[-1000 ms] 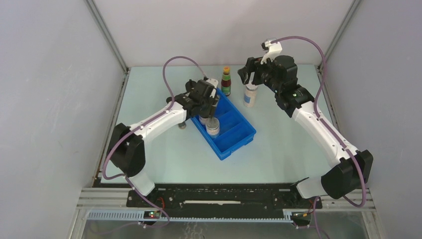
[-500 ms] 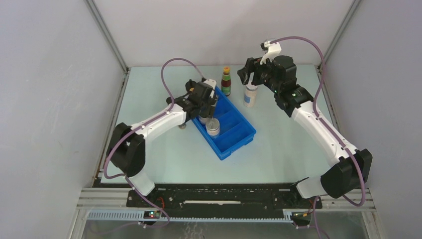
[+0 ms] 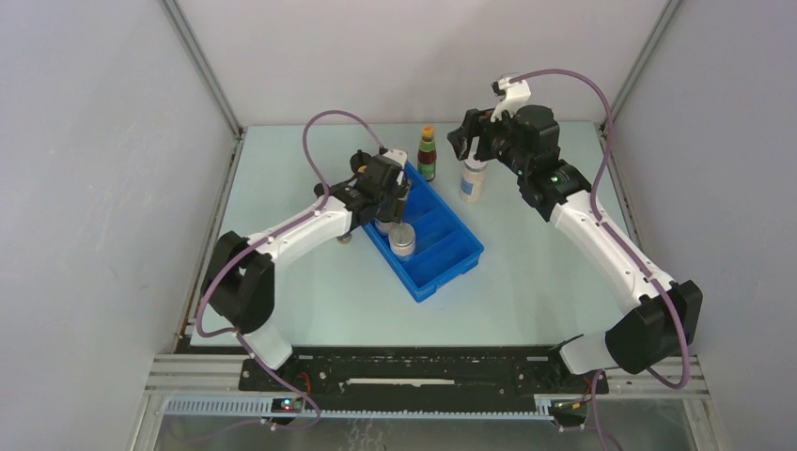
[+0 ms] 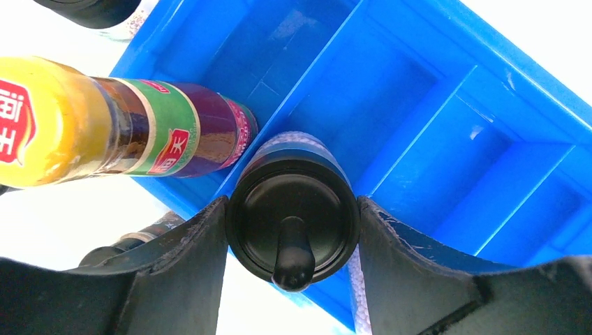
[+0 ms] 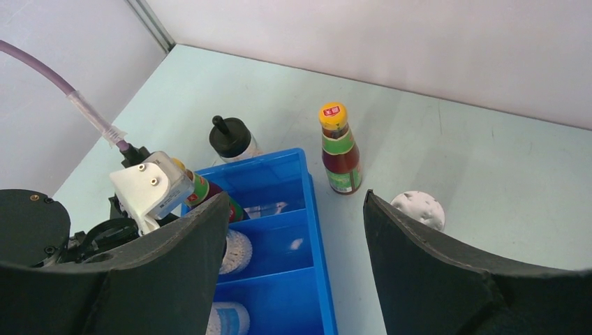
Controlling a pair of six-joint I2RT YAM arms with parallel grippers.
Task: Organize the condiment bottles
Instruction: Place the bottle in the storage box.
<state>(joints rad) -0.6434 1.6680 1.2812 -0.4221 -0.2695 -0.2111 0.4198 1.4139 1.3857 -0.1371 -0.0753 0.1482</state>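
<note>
1. The left jaws are more than half open on a short jar with a black knobbed lid [image 4: 293,234]. Both fingers [image 4: 185,269] press the lid's rim, 1 on each side.
2. That jar wears a white mesh sleeve and sits straight below the left jaws, over the near edge of a blue divided plastic tray [image 4: 447,105]. Whether its base rests on the tray floor cannot be told.
3. Just beside the held jar, on the wrist view's left, a tall dark-red bottle with a yellow cap and green band [image 4: 139,132] stands with its base in the tray's corner compartment.
4. The right jaws stand wide apart and hold nothing. Their 2 fingers [image 5: 447,272] frame the scene from either side.
5. Between those fingers and well beyond them, a second dark-red bottle [image 5: 340,157] stands upright on the pale tabletop [image 5: 489,174], just outside the tray's far corner.
6. Near the inner face of the finger on the view's right, a pale jar with a white perforated cap [image 5: 417,208] stands on the tabletop, apart from the tray.
7. Toward the other finger, a second black-knobbed jar [image 5: 230,137] stands on the tabletop just past the tray's far wall.
8. Close against that same finger, a mesh-sleeved jar [image 5: 236,250] sits in a tray compartment.
</note>
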